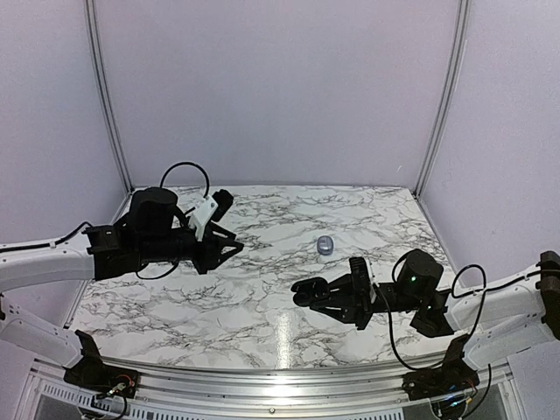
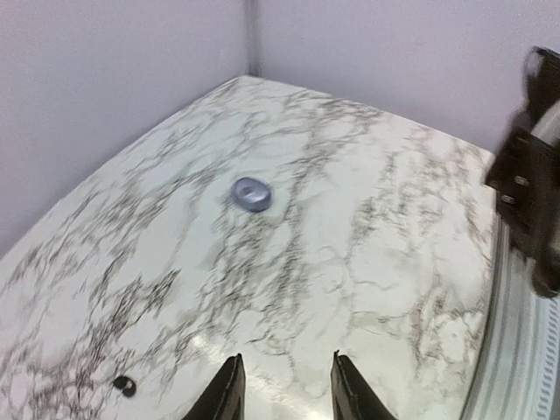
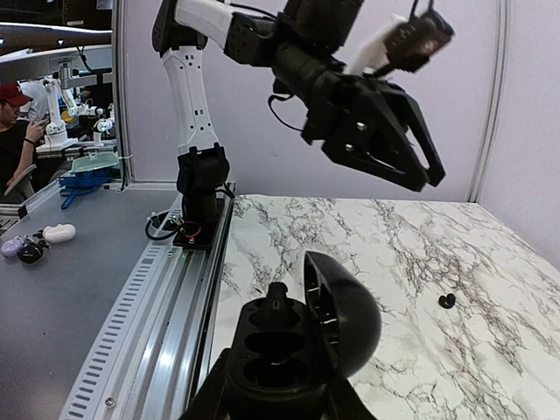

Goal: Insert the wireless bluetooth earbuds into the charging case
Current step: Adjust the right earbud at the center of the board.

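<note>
Left gripper [image 2: 284, 389] released and empty, hanging over the marble table [image 2: 376, 262] - probably lining up on the black earbud [image 2: 125, 384] lying near its tips. Grey case [image 2: 251, 193] sits mid-table. Right gripper [image 1: 317, 296] is clenched on the open black charging case [image 3: 280, 359], lid tipped back - sockets presented for loading.

A robotics lab: marble-print table [image 1: 262, 306] in a lilac-walled booth [image 1: 280, 87], neighbouring bench [image 3: 52, 289] with a red-capped worker [image 3: 13, 118].
</note>
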You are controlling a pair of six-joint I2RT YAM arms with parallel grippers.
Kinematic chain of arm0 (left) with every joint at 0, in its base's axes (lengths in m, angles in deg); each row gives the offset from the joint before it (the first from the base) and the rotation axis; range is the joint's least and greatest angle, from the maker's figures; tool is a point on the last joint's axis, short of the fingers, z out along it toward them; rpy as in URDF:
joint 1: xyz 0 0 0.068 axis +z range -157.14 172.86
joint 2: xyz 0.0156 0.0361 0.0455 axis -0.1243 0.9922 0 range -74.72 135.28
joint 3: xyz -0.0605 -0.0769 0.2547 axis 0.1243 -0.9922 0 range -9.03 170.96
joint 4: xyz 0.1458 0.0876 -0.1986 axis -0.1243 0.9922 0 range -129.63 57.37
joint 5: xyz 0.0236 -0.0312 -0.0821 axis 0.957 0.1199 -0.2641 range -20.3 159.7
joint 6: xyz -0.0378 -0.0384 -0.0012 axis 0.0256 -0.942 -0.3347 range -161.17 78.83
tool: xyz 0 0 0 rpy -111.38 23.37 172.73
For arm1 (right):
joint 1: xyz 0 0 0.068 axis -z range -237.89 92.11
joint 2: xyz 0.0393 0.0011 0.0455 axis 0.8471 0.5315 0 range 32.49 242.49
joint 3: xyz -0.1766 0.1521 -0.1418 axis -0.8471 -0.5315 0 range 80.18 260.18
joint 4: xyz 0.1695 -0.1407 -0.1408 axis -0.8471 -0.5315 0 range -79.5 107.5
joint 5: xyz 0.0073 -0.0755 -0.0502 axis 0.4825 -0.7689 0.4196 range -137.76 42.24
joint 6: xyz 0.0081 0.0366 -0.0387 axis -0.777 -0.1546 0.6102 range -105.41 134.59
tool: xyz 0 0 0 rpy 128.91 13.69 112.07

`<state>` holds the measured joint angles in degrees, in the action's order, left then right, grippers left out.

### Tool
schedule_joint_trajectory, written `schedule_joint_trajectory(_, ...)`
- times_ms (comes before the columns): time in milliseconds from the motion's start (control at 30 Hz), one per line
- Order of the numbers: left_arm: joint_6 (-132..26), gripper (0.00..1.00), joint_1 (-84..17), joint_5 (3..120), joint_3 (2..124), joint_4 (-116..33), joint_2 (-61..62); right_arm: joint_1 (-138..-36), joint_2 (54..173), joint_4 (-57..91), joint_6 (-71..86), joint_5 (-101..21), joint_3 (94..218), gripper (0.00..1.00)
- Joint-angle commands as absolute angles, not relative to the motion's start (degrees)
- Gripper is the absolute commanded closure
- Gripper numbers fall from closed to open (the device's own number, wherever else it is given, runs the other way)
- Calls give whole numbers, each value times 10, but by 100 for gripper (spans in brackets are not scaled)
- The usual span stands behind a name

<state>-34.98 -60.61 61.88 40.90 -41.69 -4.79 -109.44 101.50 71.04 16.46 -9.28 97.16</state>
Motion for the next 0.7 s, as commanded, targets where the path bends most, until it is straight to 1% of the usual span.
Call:
schedule_joint_trajectory(0, -508, 65, -519, 658, 378, -491, -19, -1089, 1016, 731, 156, -86, 979, 100)
schedule_joint_trajectory(100, -525, 66, -489, 700, 399, -455, 36, -1086, 1016, 730, 154, -86, 978, 100)
schedule_joint_trajectory(267, -527, 68, -475, 753, 491, -346, 160, -1083, 1020, 729, 153, -84, 978, 100)
schedule_joint_trajectory(500, -548, 68, -449, 750, 562, -302, 266, -1083, 1019, 723, 157, -83, 978, 100)
schedule_joint_trajectory(667, -549, 70, -443, 744, 596, -286, 315, -1083, 1020, 719, 159, -84, 978, 100)
